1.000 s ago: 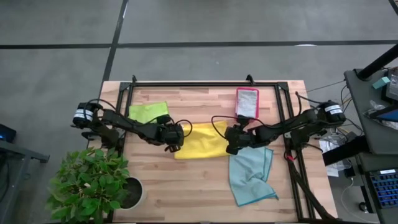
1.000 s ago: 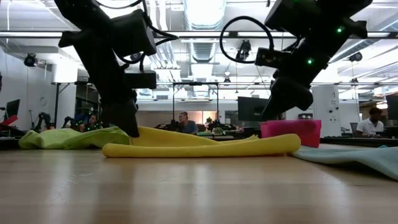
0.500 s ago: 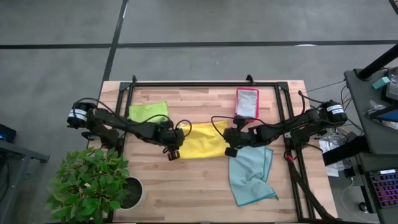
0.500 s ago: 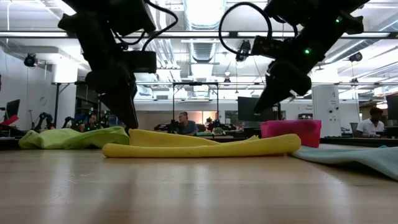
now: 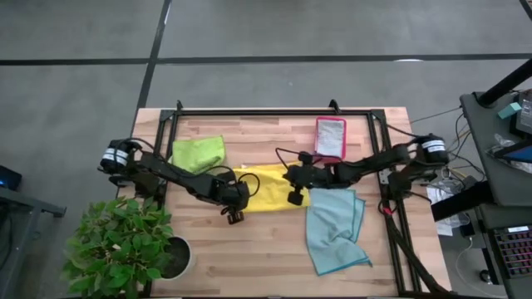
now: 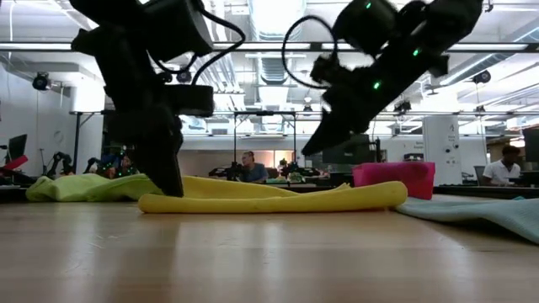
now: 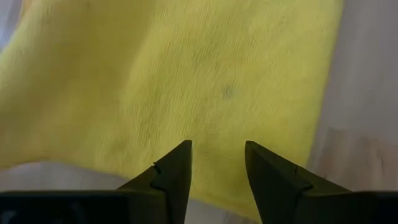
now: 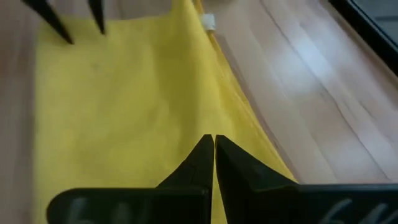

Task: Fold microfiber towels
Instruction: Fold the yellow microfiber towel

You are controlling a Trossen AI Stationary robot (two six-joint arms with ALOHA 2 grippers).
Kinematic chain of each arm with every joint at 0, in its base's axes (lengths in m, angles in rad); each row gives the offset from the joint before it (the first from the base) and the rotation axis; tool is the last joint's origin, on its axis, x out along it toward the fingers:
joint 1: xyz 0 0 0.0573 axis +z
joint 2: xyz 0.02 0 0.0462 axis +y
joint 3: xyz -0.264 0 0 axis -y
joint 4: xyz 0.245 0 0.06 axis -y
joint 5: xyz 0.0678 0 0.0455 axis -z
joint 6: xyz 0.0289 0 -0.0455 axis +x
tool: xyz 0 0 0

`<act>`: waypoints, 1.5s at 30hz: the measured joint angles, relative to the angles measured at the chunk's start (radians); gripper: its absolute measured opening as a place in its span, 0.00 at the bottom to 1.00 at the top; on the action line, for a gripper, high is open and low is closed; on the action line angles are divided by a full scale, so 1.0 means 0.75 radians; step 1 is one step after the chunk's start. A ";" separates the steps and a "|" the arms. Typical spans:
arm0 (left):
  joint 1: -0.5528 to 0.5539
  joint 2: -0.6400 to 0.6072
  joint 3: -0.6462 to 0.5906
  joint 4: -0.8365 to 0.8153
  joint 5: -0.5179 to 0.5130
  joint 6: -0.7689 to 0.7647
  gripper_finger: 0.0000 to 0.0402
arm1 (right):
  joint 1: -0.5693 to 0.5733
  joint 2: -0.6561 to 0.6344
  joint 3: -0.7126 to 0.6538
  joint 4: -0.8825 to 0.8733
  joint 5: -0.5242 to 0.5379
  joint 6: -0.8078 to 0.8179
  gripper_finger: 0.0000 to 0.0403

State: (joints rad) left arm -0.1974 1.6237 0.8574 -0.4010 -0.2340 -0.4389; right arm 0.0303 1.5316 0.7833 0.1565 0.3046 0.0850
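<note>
A yellow towel lies folded flat at the table's middle; it also shows in the low view. My left gripper is open and low over the towel's left end, its fingertips spread above the cloth near an edge. My right gripper is shut and empty, raised above the towel's right part, its fingers pointing toward the table's left. A lime green towel lies at the far left. A light blue towel lies crumpled at the near right. My left gripper stands with open fingers pointing down at the yellow towel's left end. I cannot tell whether the fingertips touch the cloth.
A pink-red tray stands at the far right, just behind my right arm. A potted plant stands off the table's near left corner. Bare wood lies along the near edge.
My right gripper has gone toward the table's left, from the yellow towel's right end to above its right part. My left gripper has lifted a little, shifted toward the near edge and come down again at the towel's left end. The towel has stayed flat.
</note>
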 joint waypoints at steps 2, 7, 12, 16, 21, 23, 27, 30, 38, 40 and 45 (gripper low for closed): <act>-0.001 0.014 0.002 0.021 0.005 -0.012 0.33 | -0.021 0.054 0.000 0.059 0.001 0.000 0.02; -0.017 0.027 0.002 0.037 0.063 -0.042 0.33 | -0.074 0.188 0.067 0.083 0.001 0.006 0.02; -0.046 0.030 0.001 0.032 0.103 -0.101 0.33 | -0.100 0.309 0.153 0.077 0.001 0.000 0.02; -0.078 0.030 0.001 0.034 0.115 -0.137 0.33 | -0.111 0.375 0.209 0.079 0.001 -0.010 0.02; -0.114 0.030 0.001 0.035 0.154 -0.186 0.33 | -0.130 0.414 0.241 0.050 0.002 -0.009 0.02; -0.126 0.031 0.001 0.035 0.158 -0.208 0.33 | -0.139 0.420 0.245 0.037 0.002 -0.009 0.02; -0.143 0.031 0.001 0.035 0.160 -0.213 0.33 | -0.154 0.426 0.243 0.027 0.005 -0.003 0.02; -0.151 0.031 0.001 0.035 0.163 -0.235 0.33 | -0.171 0.426 0.243 0.018 0.011 0.026 0.02; -0.163 0.031 0.001 0.035 0.166 -0.246 0.33 | -0.179 0.403 0.251 0.009 0.012 0.009 0.02; -0.163 0.030 0.003 0.033 0.167 -0.240 0.33 | -0.176 0.380 0.251 0.008 0.006 0.003 0.02; -0.163 0.012 0.022 0.033 0.172 -0.181 0.33 | -0.146 0.305 0.251 -0.058 0.000 0.001 0.02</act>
State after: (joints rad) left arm -0.3199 1.6330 0.8740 -0.3763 -0.1051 -0.5749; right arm -0.0791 1.7600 0.9718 0.1133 0.3044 0.0856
